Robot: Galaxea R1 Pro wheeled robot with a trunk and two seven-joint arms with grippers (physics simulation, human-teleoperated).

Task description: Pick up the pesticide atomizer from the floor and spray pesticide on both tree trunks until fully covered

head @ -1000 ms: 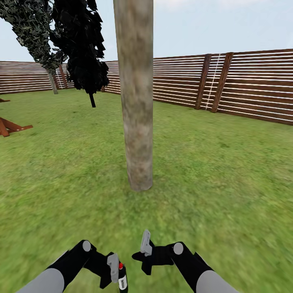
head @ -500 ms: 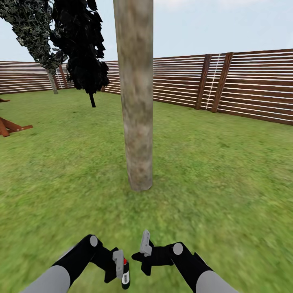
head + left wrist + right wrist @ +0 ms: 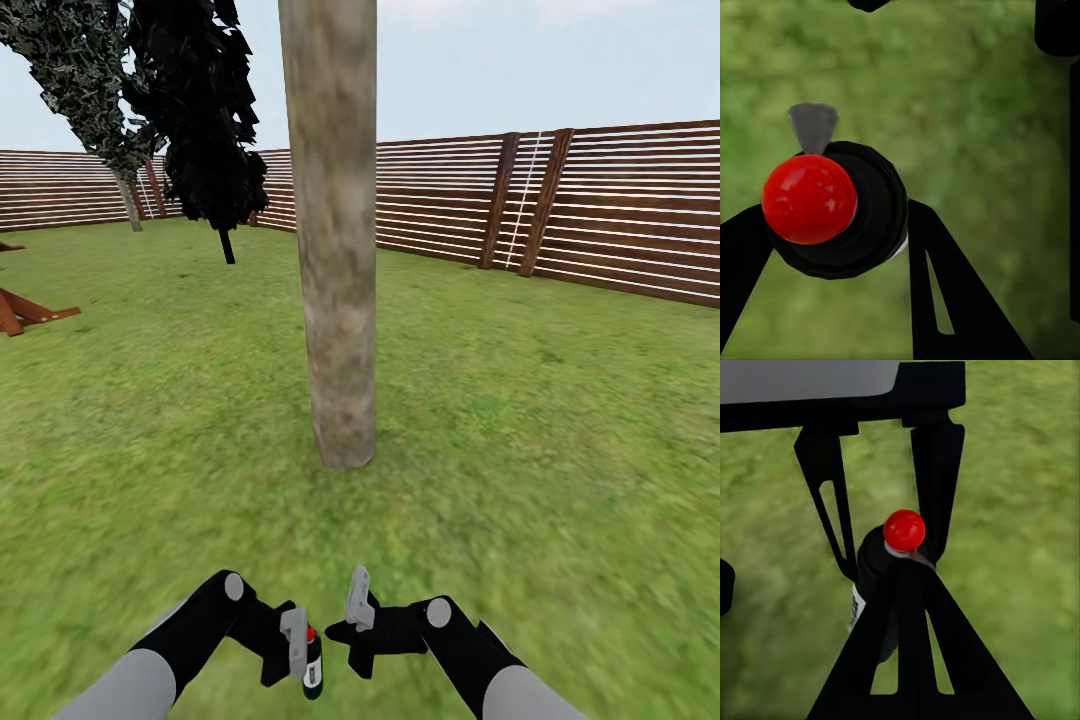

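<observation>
Left tool (image 3: 300, 640) grips the pesticide atomizer (image 3: 312, 668), its fingers closed on either side of the dark bottle, and has edged up and toward the middle of the head view over the past second, carrying the bottle nearer the right tool (image 3: 357, 606). From the left wrist camera the atomizer (image 3: 832, 206) appears from above: a glossy red ball cap on a round black body, a grey nozzle jutting from one side, black fingers (image 3: 945, 300) flanking it over blurred grass. At far left of the head view, reddish-brown timber pieces (image 3: 30, 312) lie on the lawn (image 3: 560, 430), and two thin-trunked trees with dark, blocky foliage (image 3: 195, 120) stand before the slatted brown fence (image 3: 600, 210). Centre frame, the thick tree trunk (image 3: 335, 250) rises straight as a post, mottled grey-brown and tan, well ahead of both tools and unchanged in place. To its right and low, the right tool has held its position with nothing in it, one grey pad turned upward; how far its fingers are parted cannot be told. Its wrist camera looks past its own black fingers (image 3: 907, 645) at the red-capped atomizer (image 3: 896, 562), which sits just beyond them, held upright in the other tool (image 3: 881, 510).
</observation>
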